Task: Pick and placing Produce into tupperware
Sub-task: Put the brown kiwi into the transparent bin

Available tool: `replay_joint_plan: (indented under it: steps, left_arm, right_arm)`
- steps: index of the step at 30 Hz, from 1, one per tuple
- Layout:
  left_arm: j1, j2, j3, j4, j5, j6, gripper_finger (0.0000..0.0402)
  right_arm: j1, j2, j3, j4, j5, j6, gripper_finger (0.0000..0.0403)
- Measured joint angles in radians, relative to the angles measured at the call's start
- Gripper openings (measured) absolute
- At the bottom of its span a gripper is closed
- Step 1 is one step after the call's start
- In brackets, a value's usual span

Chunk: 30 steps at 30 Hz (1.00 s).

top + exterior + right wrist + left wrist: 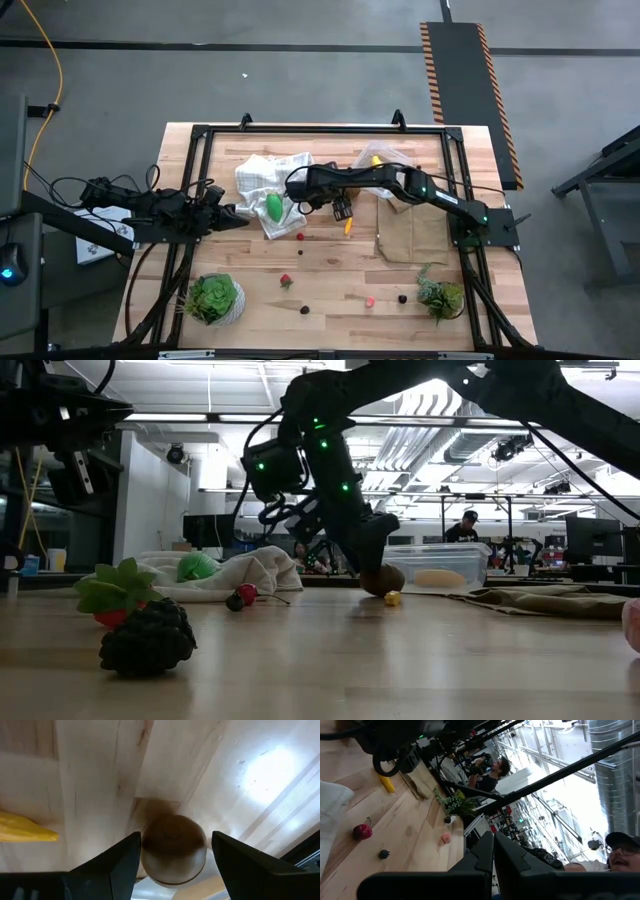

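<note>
Found left gripper (238,214) at the table's nine o'clock, clenched on nothing, parked clear of the work. Saw oval (273,207) just past it toward three o'clock, lying on white cloth (262,175), not yet collected.

Noted right gripper (343,208) near the table's centre, lowered over kiwi (172,847), jaws spread and straddling it, one to each side (a sliver of gap at one finger in the wrist view, so not read as a grip). Saw kiwi resting on the wood in the low view, not lifted. Spotted orange piece (348,227) just beside the gripper at its six o'clock, untouched.

Placed tupperware (475,565) at two o'clock from the right gripper, near it, with something yellow inside, taken for banana (376,159). Counted berries (304,309) scattered over the table's six o'clock half, between the two plants (213,298), all loose on the wood.

Judged the task early: one item apparently boxed. Judged kiwi the current pick, with closing, lifting and carrying to the tupperware yet to do. Left after that: oval, orange piece and berries.
</note>
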Motion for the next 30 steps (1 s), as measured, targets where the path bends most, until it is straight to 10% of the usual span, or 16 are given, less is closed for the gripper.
replay_joint_plan:
  steps: [30]
  left_arm:
    - [0.0,0.0,0.0,0.0,0.0,0.0,0.0003]
  right_arm:
    - [0.009,0.002,-0.096,0.0,0.047,-0.015,0.0236]
